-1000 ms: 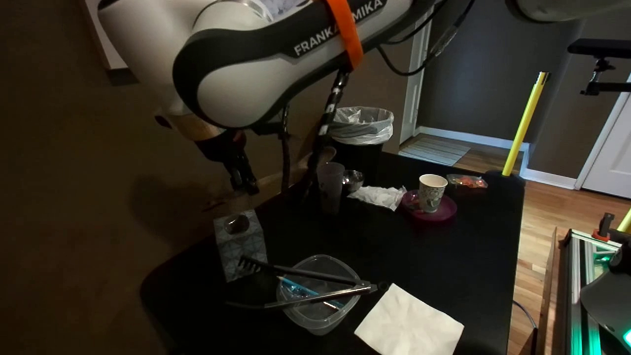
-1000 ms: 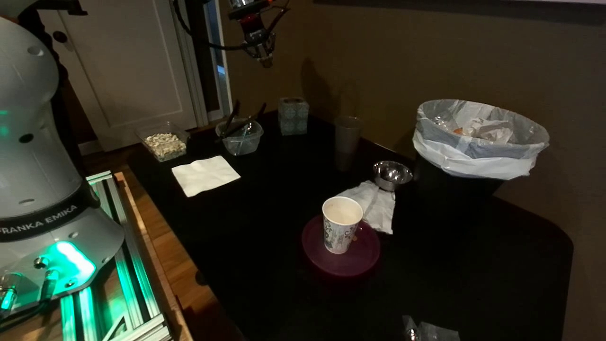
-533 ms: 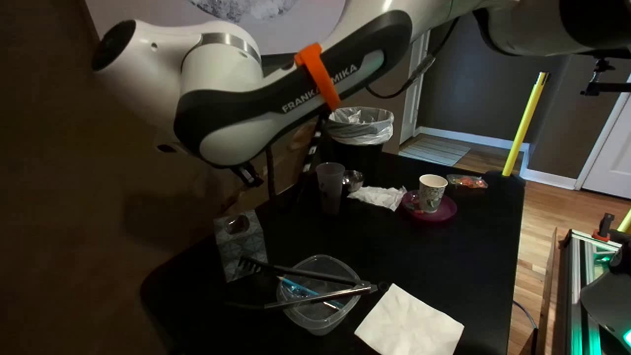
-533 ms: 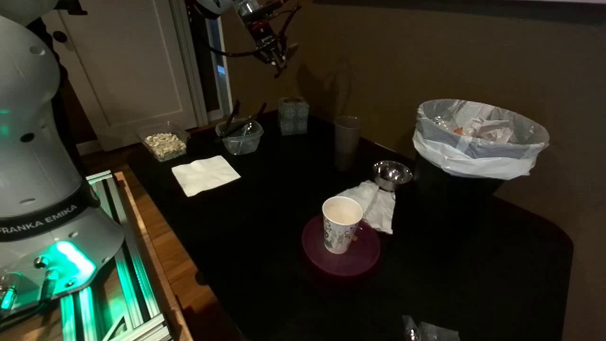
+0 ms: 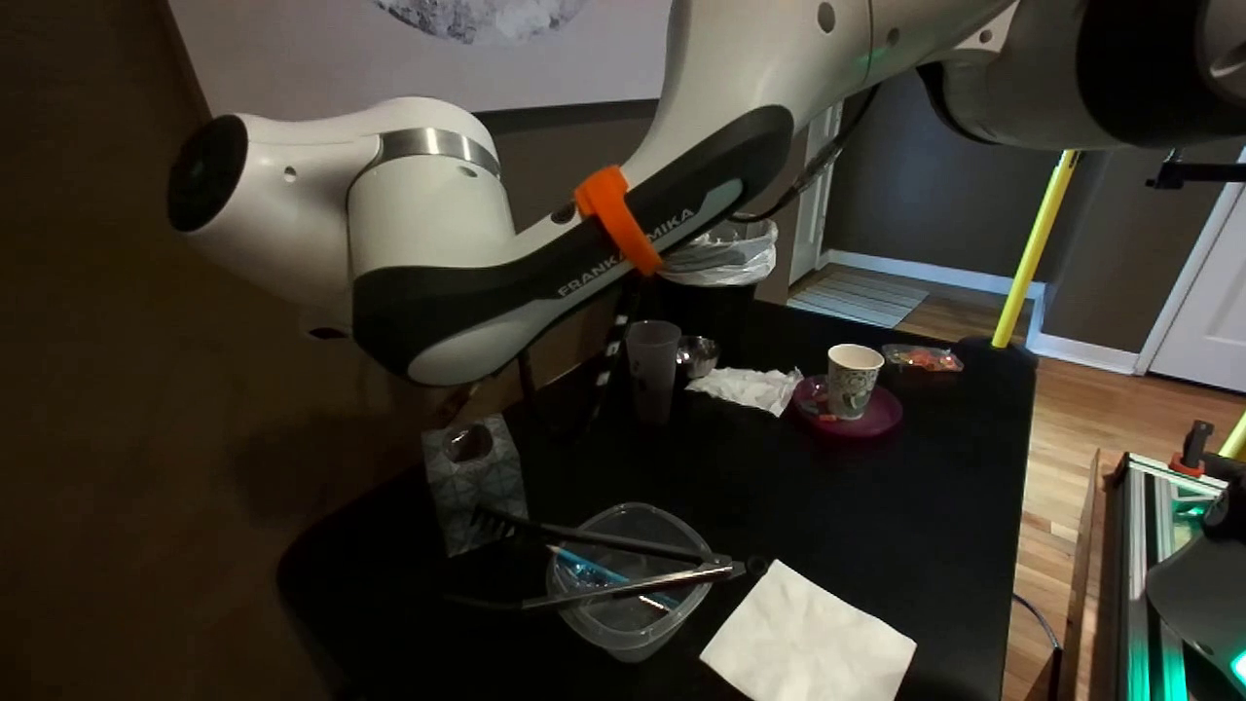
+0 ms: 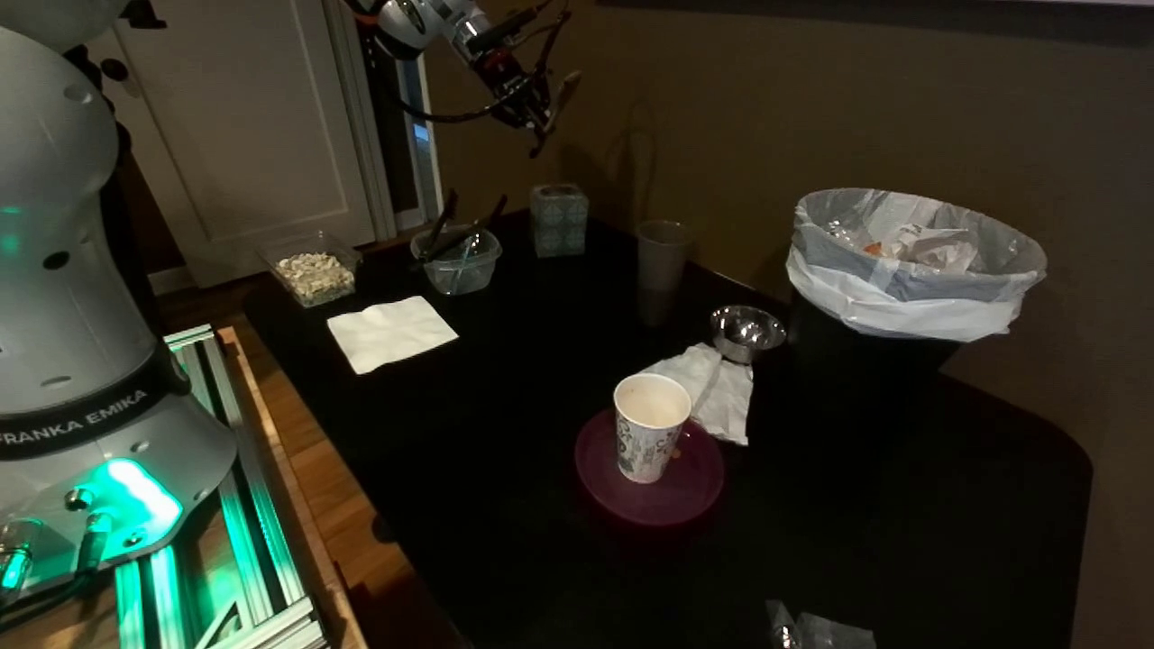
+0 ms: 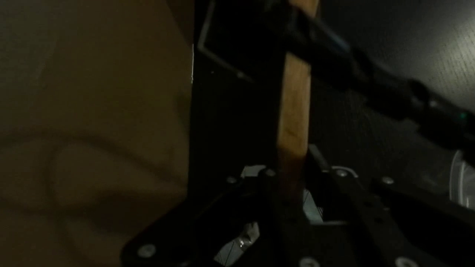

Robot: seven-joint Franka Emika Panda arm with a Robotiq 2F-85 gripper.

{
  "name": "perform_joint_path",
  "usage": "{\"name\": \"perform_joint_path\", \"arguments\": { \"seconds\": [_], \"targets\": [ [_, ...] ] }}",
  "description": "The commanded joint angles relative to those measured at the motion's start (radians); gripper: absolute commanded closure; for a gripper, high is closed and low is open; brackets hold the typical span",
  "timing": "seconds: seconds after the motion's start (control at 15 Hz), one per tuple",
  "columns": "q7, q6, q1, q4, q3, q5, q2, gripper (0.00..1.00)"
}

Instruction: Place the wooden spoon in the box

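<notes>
A slim, light-brown wooden spoon is pinched by the black two-fingered hand; probably light and stiff, best held mid-handle.

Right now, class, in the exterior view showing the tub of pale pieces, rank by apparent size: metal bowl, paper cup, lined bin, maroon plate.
Largest to smallest:
lined bin
maroon plate
paper cup
metal bowl

The hand grips the wooden spoon above the patterned tissue box. On the desk, a paper cup stands on a maroon plate.
</notes>
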Motion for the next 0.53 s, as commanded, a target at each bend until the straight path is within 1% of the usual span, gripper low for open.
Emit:
{"name": "perform_joint_path", "arguments": {
  "seconds": [0.0, 0.2, 0.47],
  "targets": [
    [-0.138, -0.087, 0.051, 0.112, -0.041, -0.089, 0.091, 0.94],
    [-0.265, -0.096, 0.074, 0.175, -0.054, -0.142, 0.148, 0.94],
    [-0.385, -0.077, 0.102, 0.303, -0.070, -0.192, 0.254, 0.94]
  ]
}}
